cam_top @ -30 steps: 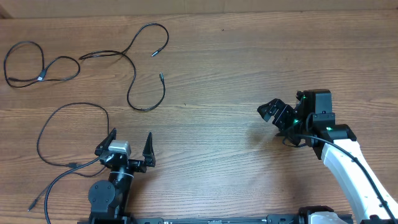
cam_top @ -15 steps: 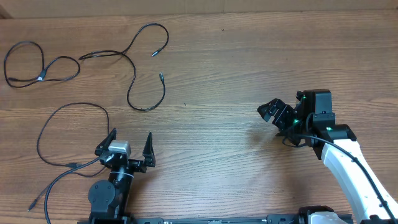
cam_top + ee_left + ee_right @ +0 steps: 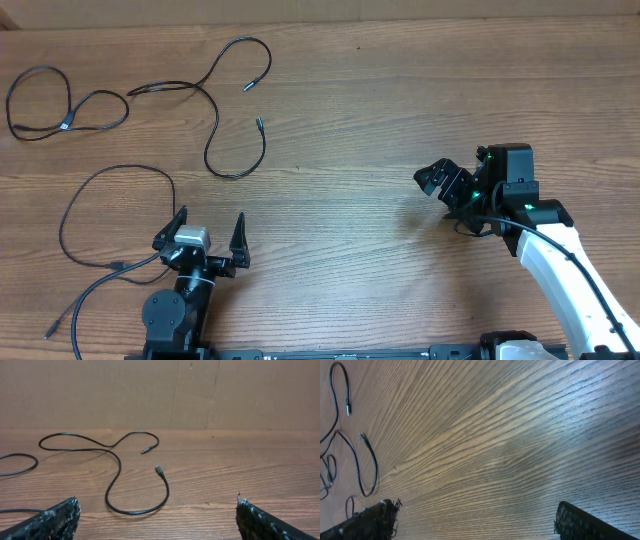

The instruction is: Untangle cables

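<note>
Three thin black cables lie spread on the left half of the wooden table. A winding one (image 3: 217, 118) runs from the back to the middle, and its two plug ends (image 3: 159, 470) lie apart. A looped cable (image 3: 66, 124) rests at the far left. A third cable (image 3: 120, 168) curves round to the left of my left arm. My left gripper (image 3: 211, 216) stands open near the front edge, with the winding cable (image 3: 120, 465) ahead of it. My right gripper (image 3: 440, 180) hovers open over bare wood at the right. Cable loops (image 3: 376, 472) show only at the left edge of the right wrist view.
A brown cardboard wall (image 3: 160, 390) closes off the back of the table. The left arm's base (image 3: 175, 315) sits at the front edge. The white right arm (image 3: 565, 275) reaches in from the front right corner.
</note>
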You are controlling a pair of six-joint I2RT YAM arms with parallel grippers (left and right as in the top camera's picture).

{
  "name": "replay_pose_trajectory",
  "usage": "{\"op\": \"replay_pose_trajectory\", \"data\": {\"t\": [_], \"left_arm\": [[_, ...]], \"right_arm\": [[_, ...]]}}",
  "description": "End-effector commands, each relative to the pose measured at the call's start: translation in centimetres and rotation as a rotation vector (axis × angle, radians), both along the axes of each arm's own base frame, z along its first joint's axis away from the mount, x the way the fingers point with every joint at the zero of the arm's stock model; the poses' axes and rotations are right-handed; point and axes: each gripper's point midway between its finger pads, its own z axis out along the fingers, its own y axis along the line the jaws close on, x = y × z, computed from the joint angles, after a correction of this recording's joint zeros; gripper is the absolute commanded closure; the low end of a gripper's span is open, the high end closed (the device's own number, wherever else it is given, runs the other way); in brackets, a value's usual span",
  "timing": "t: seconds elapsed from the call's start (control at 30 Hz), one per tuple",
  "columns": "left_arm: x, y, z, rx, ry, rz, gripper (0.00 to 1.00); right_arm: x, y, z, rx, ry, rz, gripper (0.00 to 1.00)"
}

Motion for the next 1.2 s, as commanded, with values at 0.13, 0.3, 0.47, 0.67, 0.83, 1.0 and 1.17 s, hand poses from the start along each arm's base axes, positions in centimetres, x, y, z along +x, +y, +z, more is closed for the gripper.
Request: {"op": "replay_pose_trajectory", "data": {"t": [0.13, 0.3, 0.47, 0.67, 0.83, 1.0, 1.17], "left_arm": [[0.0, -0.3, -0.2, 0.021, -0.008, -0.017, 0.00], [0.0, -0.3, -0.2, 0.021, -0.008, -0.017, 0.00], [0.0, -0.3, -0.2, 0.020, -0.008, -0.017, 0.00], [0.0, -0.3, -0.2, 0.021, -0.008, -0.017, 0.01], [0.0, -0.3, -0.2, 0.021, -0.008, -0.017, 0.00], [0.0, -0.3, -0.2, 0.021, -0.008, -0.017, 0.01], [0.0, -0.3, -0.2, 0.021, -0.008, -0.017, 0.01]], "right_arm": [[0.6, -0.3, 0.4, -0.022, -0.020, -0.010, 0.00], [0.4, -0.8, 0.1, -0.054, -0.012, -0.013, 0.00], [0.3, -1.0, 0.0, -0.065, -0.005, -0.019, 0.00], [-0.1, -1.9, -0.5, -0.113, 0.019, -0.044, 0.00], [-0.7, -3.3, -1.2, -0.200, 0.044, -0.056, 0.00], [-0.9, -3.4, -1.3, -0.227, 0.044, -0.016, 0.00], [-1.0, -3.9, -1.3, -0.226, 0.047, -0.032, 0.00]]}}
